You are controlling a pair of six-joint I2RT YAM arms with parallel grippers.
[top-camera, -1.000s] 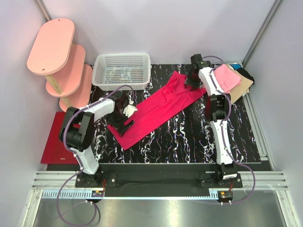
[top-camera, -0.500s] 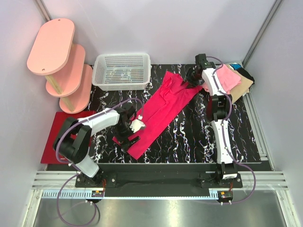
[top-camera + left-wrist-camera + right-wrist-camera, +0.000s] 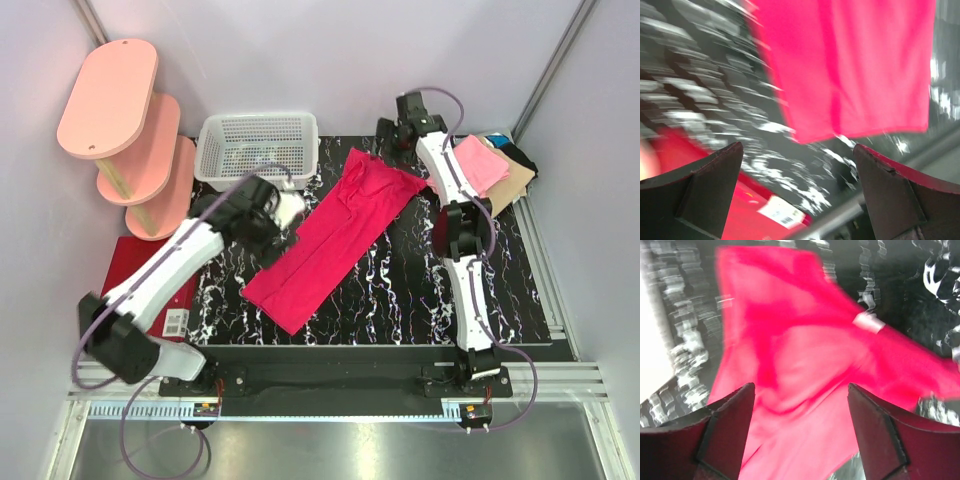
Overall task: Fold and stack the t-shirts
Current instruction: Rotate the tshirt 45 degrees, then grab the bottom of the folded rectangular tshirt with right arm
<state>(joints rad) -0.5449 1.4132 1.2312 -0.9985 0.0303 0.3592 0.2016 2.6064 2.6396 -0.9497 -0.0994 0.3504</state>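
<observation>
The bright magenta-red t-shirt point(image 3: 335, 235) lies flat on the black marble table point(image 3: 400, 290), folded lengthwise into a long diagonal strip. My left gripper point(image 3: 278, 225) hovers open and empty over the strip's left edge. In the left wrist view the shirt's lower end point(image 3: 855, 65) lies beyond my spread fingers point(image 3: 705, 190). My right gripper point(image 3: 393, 135) is open and empty above the shirt's far end. The shirt point(image 3: 805, 365) fills the right wrist view between its fingers point(image 3: 885, 430). Folded light pink point(image 3: 475, 165), tan point(image 3: 512, 185) and black/teal point(image 3: 517, 155) shirts are stacked at the far right.
A white mesh basket point(image 3: 258, 150) stands at the back left of the table. A dark red mat point(image 3: 115, 290) lies on the table's left end, and also shows in the left wrist view point(image 3: 740, 210). A pink tiered shelf point(image 3: 125, 130) stands at the far left.
Both grippers have let go of the shirt. My left arm lifted and swung back from the lower end. My right gripper drew back past the far end. The shirt settled flat.
</observation>
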